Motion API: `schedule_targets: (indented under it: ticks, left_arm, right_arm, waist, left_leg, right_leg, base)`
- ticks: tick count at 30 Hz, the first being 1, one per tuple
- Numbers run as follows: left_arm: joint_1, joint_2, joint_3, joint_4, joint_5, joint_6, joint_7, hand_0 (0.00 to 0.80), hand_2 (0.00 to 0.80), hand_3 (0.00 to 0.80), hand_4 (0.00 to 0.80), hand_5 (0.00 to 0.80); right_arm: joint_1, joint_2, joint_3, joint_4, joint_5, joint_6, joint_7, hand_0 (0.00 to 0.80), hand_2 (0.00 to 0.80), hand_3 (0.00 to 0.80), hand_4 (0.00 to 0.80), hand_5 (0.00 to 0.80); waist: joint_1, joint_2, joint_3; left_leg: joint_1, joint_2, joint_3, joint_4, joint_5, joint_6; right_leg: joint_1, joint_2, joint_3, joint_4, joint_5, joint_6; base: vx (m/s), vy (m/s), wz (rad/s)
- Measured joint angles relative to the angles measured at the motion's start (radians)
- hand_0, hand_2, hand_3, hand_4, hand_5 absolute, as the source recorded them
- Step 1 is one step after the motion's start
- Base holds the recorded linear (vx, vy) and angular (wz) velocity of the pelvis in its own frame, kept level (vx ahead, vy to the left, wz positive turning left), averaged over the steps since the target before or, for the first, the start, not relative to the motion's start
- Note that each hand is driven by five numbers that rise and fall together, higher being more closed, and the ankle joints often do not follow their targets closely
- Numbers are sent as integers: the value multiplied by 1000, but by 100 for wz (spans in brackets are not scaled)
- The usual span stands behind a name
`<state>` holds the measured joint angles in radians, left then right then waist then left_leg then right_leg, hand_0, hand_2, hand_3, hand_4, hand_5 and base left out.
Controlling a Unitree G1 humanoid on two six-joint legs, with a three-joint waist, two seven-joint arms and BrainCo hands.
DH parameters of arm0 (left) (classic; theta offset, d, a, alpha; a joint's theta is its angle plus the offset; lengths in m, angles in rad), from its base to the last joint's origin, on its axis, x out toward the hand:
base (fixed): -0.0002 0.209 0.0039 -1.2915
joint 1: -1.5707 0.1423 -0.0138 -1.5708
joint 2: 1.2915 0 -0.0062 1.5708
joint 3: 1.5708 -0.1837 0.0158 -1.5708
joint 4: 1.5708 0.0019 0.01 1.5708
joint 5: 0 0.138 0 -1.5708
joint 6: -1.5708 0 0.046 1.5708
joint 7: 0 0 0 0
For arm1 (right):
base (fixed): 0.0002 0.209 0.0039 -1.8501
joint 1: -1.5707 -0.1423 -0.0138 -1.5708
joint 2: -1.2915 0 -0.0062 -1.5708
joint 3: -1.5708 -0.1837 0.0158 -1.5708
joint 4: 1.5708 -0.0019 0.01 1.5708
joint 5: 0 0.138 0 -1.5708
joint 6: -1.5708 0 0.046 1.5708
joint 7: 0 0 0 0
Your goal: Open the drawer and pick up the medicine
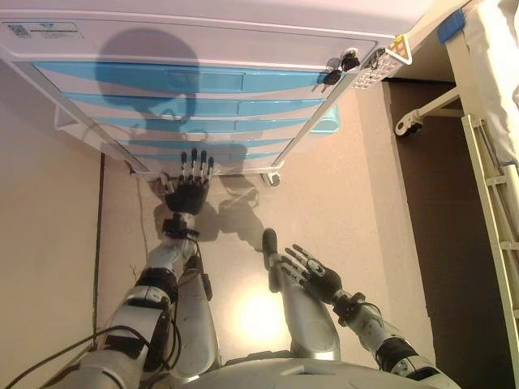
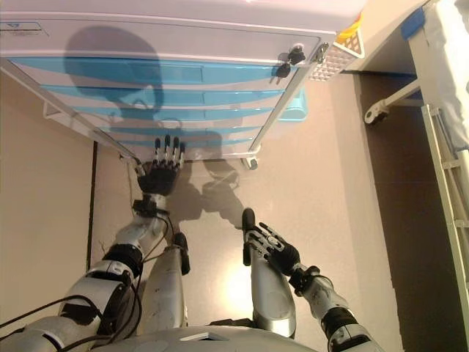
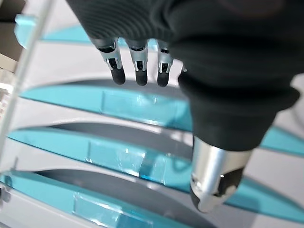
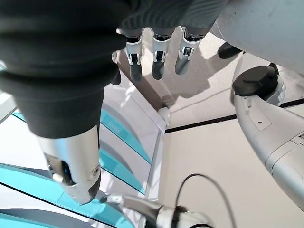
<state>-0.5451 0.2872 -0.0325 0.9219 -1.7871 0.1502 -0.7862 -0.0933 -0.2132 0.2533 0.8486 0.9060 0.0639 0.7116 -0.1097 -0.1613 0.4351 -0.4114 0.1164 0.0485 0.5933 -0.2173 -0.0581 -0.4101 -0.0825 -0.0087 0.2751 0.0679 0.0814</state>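
A white cabinet [image 1: 203, 32] with several blue-fronted drawers [image 1: 203, 80] stands before me, and every drawer is closed. My left hand [image 1: 189, 190] reaches toward the lowest drawers with straight fingers, its tips close to the blue fronts [image 3: 142, 104] and holding nothing. My right hand [image 1: 312, 271] hangs low on the right, open and empty, away from the cabinet. No medicine shows in any view.
Keys [image 1: 340, 65] hang in a lock at the cabinet's upper right corner. The cabinet stands on castors [image 1: 274, 178]. A bed frame [image 1: 486, 162] with a white rail and a wheel [image 1: 408, 124] is on the right. Beige floor lies between them.
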Motion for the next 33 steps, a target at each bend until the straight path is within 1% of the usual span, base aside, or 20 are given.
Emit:
schedule_targets:
  ticks: [4,6,12,15,18,23,26,28,31,33]
  left_arm:
    - [-66,50,8,23,-21,1,16,0,0,0,0,0]
    - [-83,59,7,45,-21,3,29,0,0,0,0,0]
    - [-111,94,5,60,-21,7,73,0,0,0,0,0]
    - [-137,126,-13,91,-20,25,94,0,0,0,0,0]
    - [-144,141,-14,95,-20,25,100,0,0,0,0,0]
    - [-201,163,-16,116,-20,26,121,0,0,0,0,0]
    - [-216,172,-16,116,-20,29,122,0,0,0,0,0]
    - [-216,178,-17,116,-18,45,121,0,0,0,0,0]
    - [-216,178,-26,116,-16,47,112,0,0,0,0,0]
    - [-213,177,-32,116,-12,47,99,0,0,0,0,0]
  right_arm:
    - [0,-3,25,0,14,-1,12,0,0,0,0,0]
    - [1,-3,37,0,23,-3,14,0,0,0,0,0]
    - [3,-1,76,0,54,-15,18,0,0,0,0,0]
    - [4,3,79,0,56,-23,19,0,0,0,0,0]
    - [4,4,93,2,57,-34,20,0,0,0,0,0]
    - [8,4,114,3,68,-45,35,0,0,0,0,0]
    - [10,7,117,3,75,-45,37,0,0,0,0,0]
    - [12,10,118,3,76,-45,37,0,0,0,0,0]
    - [14,16,118,2,76,-45,37,0,0,0,0,0]
    - [14,23,117,2,76,-45,37,0,0,0,0,0]
  waist:
    - [-7,-10,0]
    - [-14,-14,-1]
    - [-24,-36,0]
    - [-27,-42,1]
    - [-24,-44,1]
    - [-26,-61,5]
    - [-24,-72,8]
    - [-25,-75,9]
    - [-20,-76,10]
    - [-17,-75,10]
  left_leg:
    - [1,8,-3,12,-7,-3]
    - [0,8,-4,13,-9,0]
    - [-6,9,-3,12,-11,6]
    - [-7,11,-3,13,-15,4]
    - [-10,25,-5,31,-27,-1]
    - [-13,27,-10,34,-27,1]
    - [-17,25,-10,34,-26,4]
    - [-18,25,-11,34,-27,5]
    - [-20,23,-13,33,-28,7]
    - [-21,25,-15,32,-27,5]
  right_leg:
    - [10,9,0,-11,-1,4]
    - [18,10,2,-27,1,5]
    - [33,12,4,-67,20,14]
    - [33,16,9,-67,28,4]
    - [37,30,11,-68,31,0]
    - [52,32,8,-96,35,8]
    - [56,33,17,-111,37,10]
    - [63,37,25,-125,40,14]
    - [66,37,26,-132,44,17]
    - [65,40,25,-131,60,4]
  base:
    - [-9,-62,-2]
    - [-3,-61,4]
    - [-2,-56,1]
    - [3,-53,-2]
    - [0,-48,-7]
    - [-1,-49,2]
    - [-2,-11,1]
    - [-7,-12,2]
    - [-51,-28,3]
    - [-109,-54,0]
